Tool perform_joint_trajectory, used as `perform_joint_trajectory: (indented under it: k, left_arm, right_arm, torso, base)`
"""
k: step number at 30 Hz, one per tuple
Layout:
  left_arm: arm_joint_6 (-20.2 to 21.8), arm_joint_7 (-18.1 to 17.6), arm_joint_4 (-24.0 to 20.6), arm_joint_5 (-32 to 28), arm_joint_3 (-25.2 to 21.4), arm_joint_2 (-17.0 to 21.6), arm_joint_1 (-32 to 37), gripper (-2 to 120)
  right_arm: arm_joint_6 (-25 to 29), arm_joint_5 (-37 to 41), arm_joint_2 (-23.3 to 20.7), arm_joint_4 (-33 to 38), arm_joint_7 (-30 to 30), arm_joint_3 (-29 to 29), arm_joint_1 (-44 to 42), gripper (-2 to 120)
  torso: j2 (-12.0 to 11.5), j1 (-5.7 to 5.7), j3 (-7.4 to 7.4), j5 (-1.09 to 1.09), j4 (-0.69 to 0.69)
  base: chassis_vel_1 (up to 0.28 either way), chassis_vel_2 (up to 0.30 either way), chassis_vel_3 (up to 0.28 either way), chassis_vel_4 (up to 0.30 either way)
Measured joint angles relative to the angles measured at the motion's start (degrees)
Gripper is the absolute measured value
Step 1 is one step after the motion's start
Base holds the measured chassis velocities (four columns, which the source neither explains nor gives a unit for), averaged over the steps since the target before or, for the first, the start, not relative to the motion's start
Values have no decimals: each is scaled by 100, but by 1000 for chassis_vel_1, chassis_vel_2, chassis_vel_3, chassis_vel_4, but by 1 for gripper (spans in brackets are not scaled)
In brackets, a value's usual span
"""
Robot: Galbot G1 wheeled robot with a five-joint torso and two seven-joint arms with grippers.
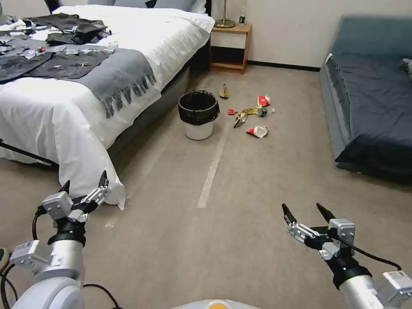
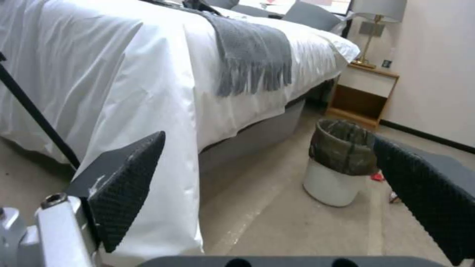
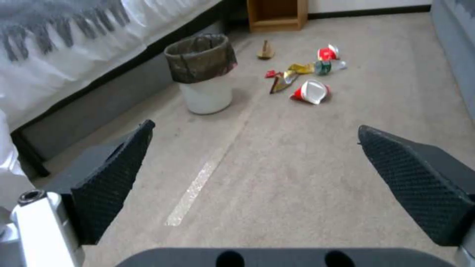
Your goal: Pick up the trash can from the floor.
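Down at the left edge of the head view, the left gripper (image 1: 84, 180) hangs low beside the bed (image 1: 98, 64), jaws spread wide, nothing between them. Its wrist camera looks along the white sheet toward the bin (image 2: 340, 163), well apart from it. Moving across, the bin (image 1: 198, 114) stands upright on the floor (image 1: 240, 240), just beside the bed frame, black liner folded over its rim, with the pale tape strip (image 1: 211, 171) running toward it. Just right of the bin lies a scatter of litter (image 1: 253, 116): wrappers, a crushed cup, a small bottle. Farther right, the sofa (image 1: 369, 94) lines the wall. Low on the right, the right gripper (image 1: 306, 210) waits too, jaws spread and empty, and its wrist camera has the bin (image 3: 203, 72) up ahead.

So this looks like the approach, with the pick not yet begun. To do it well, the robot likely needs to close in along the tape line, stay off the hanging sheet on the left and the litter on the right, then bend and take the rim squarely, since a light bin could tip or its liner slip.
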Motion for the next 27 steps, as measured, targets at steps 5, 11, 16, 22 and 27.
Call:
perform_joint_trajectory:
  k: [5,11,16,22,27]
  left_arm:
    - [-49,20,0,-23,-8,20,30,100]
    - [-122,61,-14,-23,-9,6,77,100]
    - [-141,82,-21,-22,-2,-21,96,100]
    - [-146,96,-21,-8,7,-36,97,100]
    - [-149,117,-21,7,10,-55,103,100]
  right_arm:
    - [142,51,0,-14,-54,54,10,100]
    - [285,16,0,-38,-159,78,-45,100]
    - [350,6,0,-49,-216,105,-70,100]
    - [423,43,0,-73,-288,172,-108,100]
    - [432,51,0,-94,-303,184,-106,100]
  torso:
    - [0,0,0,0,0]
    - [0,0,0,0,0]
    - [0,1,0,0,0]
    - [0,0,0,0,0]
    - [0,0,0,0,0]
  base:
    - [0,0,0,0]
    - [0,0,0,0]
    - [0,0,0,0]
    - [0,0,0,0]
    - [-56,58,62,-40]
